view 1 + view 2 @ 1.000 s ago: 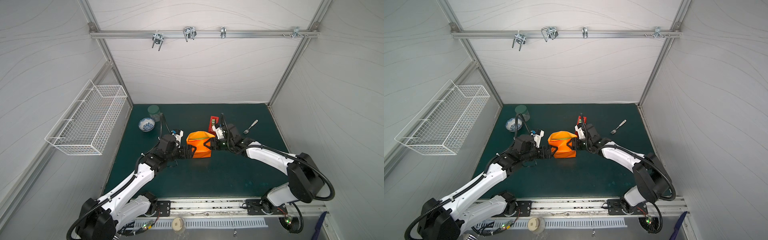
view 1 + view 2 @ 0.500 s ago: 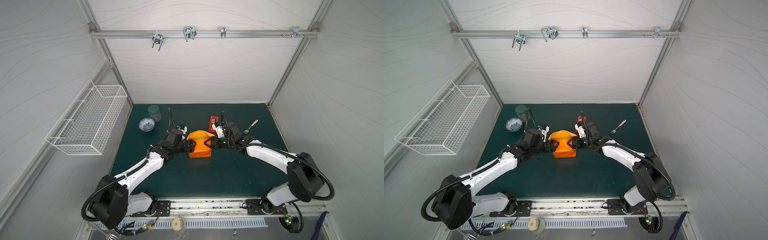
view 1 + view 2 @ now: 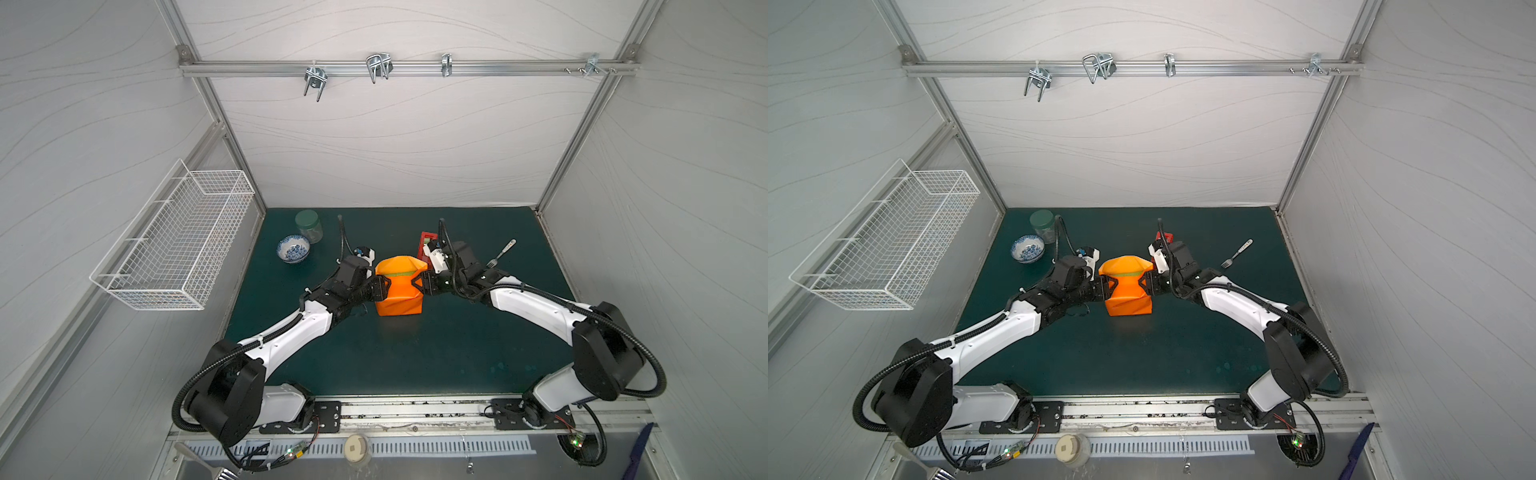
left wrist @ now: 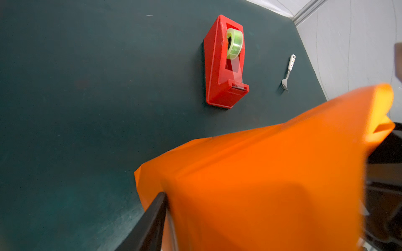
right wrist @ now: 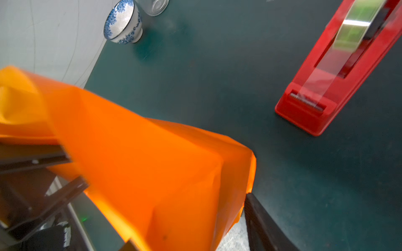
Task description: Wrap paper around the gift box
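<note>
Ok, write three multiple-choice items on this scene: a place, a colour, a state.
1. The tape dispenser is: A. standing on the mat, beyond the paper; B. lying on top of the paper; C. lifted clear of the mat.
2. The paper is: A. blue; B. white; C. orange.
3. The gift box is: A. bare, beside the paper; B. largely wrapped, one yellow-green strip showing; C. off the mat.
Answers: 1 A, the left wrist view shows it on the mat past the paper's edge. 2 C, it is orange in every view. 3 B, both top views show the strip between the folds.
</note>
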Robot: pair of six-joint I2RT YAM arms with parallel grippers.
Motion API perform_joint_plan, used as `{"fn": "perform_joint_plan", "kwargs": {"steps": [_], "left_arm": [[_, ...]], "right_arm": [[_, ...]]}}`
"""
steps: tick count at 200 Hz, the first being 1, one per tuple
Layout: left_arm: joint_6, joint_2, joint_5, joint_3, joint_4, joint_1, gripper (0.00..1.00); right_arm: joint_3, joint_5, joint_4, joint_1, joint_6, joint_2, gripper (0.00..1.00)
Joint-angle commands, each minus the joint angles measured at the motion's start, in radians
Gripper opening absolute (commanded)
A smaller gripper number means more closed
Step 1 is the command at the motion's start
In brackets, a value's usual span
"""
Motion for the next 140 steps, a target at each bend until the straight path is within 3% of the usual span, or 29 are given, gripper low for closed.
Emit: {"fn": "perform_joint_plan", "kwargs": {"steps": [1,64,140], "left_arm": [[-0.004,0.016,-0.037,0.047,-0.059,0.001,0.52],[0.002,-0.022,-0.159,0.104,-0.178,-0.001,0.53],[0.053,0.084,-0.217,0.160,-0.173,-0.012,0.24]], "right_arm": [[0.009,0.098,-0.051,0.004,-0.045,0.031,0.48],[0.008,0.091,-0.047,0.010,-0.045,0.057,0.45],[0.036,0.087,-0.063,0.011,-0.069,0.058,0.45]]}}
